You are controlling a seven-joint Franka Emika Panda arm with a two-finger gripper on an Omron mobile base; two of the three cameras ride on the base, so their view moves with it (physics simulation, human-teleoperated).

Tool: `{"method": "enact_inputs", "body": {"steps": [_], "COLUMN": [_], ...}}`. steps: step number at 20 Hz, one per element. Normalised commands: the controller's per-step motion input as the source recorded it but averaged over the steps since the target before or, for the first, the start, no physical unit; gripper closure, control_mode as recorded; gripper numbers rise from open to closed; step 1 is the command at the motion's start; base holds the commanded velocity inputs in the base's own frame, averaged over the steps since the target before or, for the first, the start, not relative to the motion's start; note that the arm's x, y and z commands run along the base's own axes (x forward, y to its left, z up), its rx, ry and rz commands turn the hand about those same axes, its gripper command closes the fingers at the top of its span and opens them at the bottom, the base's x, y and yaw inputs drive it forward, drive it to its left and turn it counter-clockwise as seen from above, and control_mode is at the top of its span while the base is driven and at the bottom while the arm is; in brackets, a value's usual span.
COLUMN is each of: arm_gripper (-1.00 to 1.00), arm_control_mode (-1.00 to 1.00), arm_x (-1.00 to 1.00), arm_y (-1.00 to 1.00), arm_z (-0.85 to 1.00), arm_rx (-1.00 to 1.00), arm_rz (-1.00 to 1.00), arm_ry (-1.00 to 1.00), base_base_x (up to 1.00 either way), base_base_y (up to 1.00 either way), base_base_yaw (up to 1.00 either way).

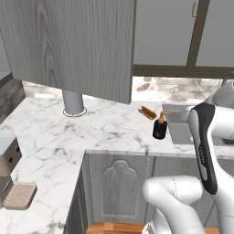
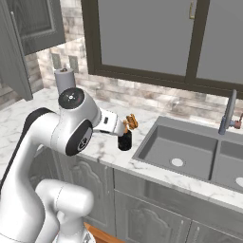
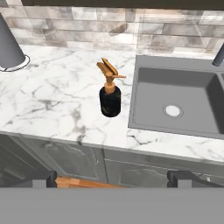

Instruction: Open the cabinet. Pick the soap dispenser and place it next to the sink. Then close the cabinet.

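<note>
The soap dispenser (image 3: 110,99), a black bottle with a copper pump, stands upright on the marble counter just left of the sink (image 3: 183,87). It also appears in the left base view as the dispenser (image 1: 159,127) and in the right base view as the dispenser (image 2: 125,140) by the sink (image 2: 161,142). My gripper (image 3: 113,180) is open, drawn back in front of the counter edge and facing the dispenser, with nothing between its fingers. The cabinet door (image 1: 73,45) hangs open above the counter's left part.
A grey cylinder (image 1: 73,103) stands at the back of the counter. A brown ridged object (image 1: 147,112) lies just behind the dispenser. The faucet (image 2: 228,111) rises behind the sink. A box-like appliance (image 1: 7,160) and a tan pad (image 1: 19,195) sit at the near left.
</note>
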Motion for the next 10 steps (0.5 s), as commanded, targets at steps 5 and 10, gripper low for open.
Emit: {"method": "enact_inputs", "body": {"steps": [5, 10], "arm_gripper": [-1.00, -1.00], "arm_control_mode": [-1.00, -1.00], "arm_x": [0.00, 0.00], "arm_y": [0.00, 0.00], "arm_z": [0.00, 0.00], "arm_rx": [0.00, 0.00], "arm_rz": [0.00, 0.00], "arm_ry": [0.00, 0.00], "base_base_x": [0.00, 0.00], "base_base_y": [0.00, 0.00], "base_base_yaw": [0.00, 0.00]}}
